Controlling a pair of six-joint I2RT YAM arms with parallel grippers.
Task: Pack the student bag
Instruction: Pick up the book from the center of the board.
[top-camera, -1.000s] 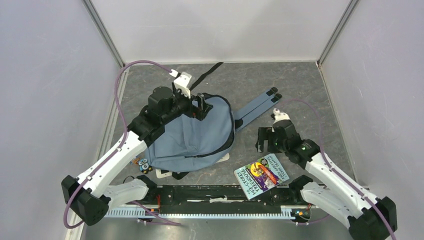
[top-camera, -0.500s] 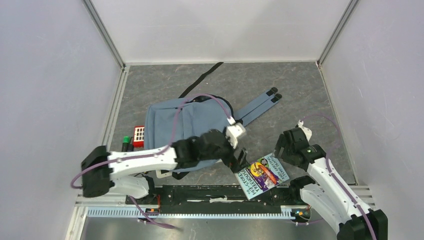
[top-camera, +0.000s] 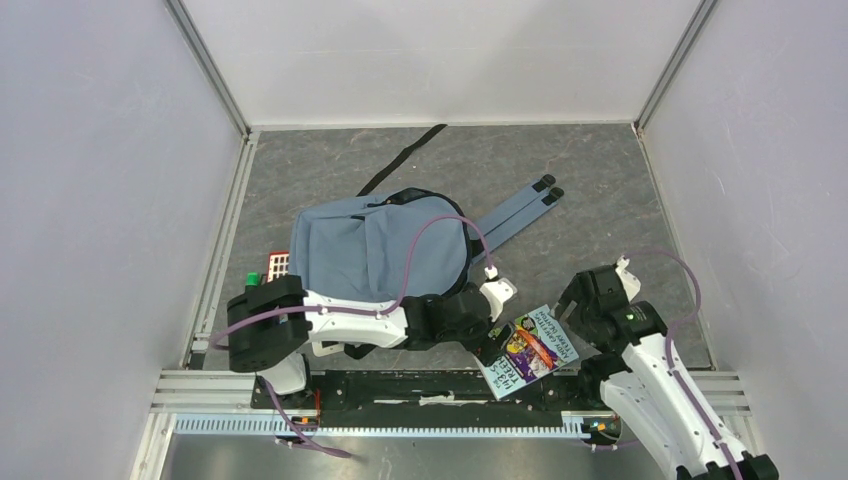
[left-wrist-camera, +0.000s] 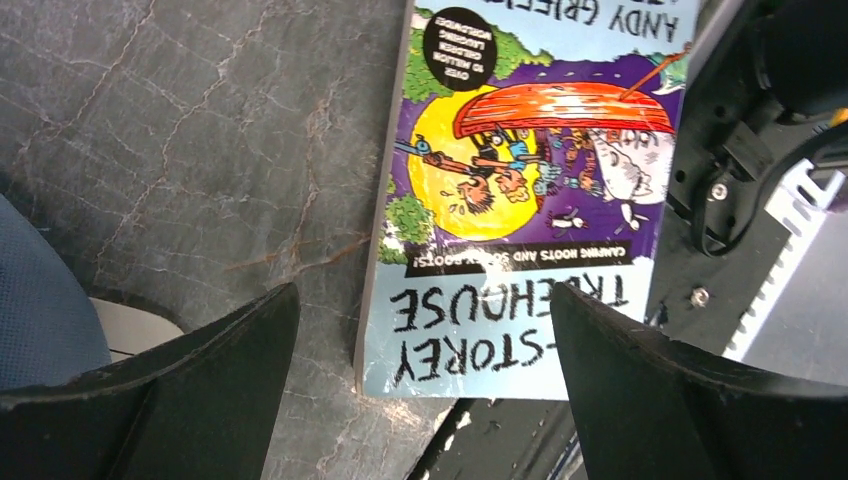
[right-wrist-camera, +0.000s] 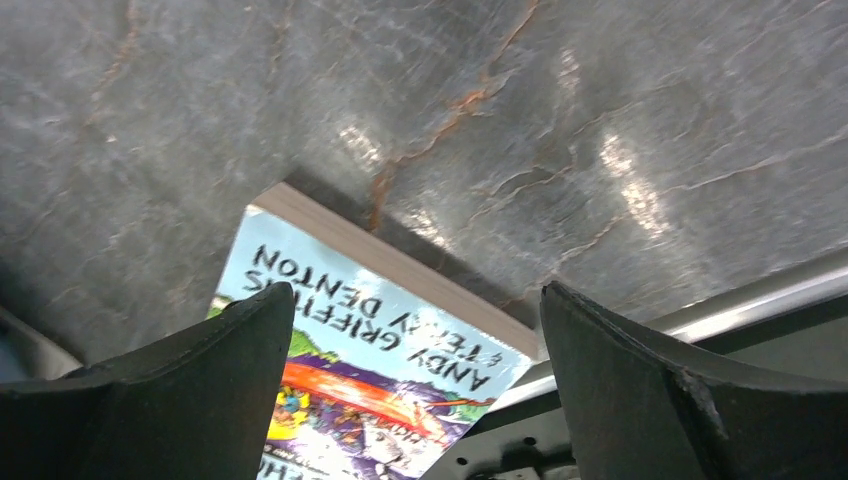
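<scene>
**One book** (top-camera: 527, 348) lies at 5 o'clock by the near edge of the table (top-camera: 600, 170). **Left hand** (top-camera: 492, 342), on the bag's top a second earlier, has swung down to the book's 9 o'clock edge, fingers spread, holding nothing. **Right hand** (top-camera: 580, 300), likewise spread and empty, has drawn back to the book's 2 o'clock. **One bag** (top-camera: 375, 245) lies flat left of centre, its two straps (top-camera: 515, 215) pointing to 2 o'clock.
</scene>
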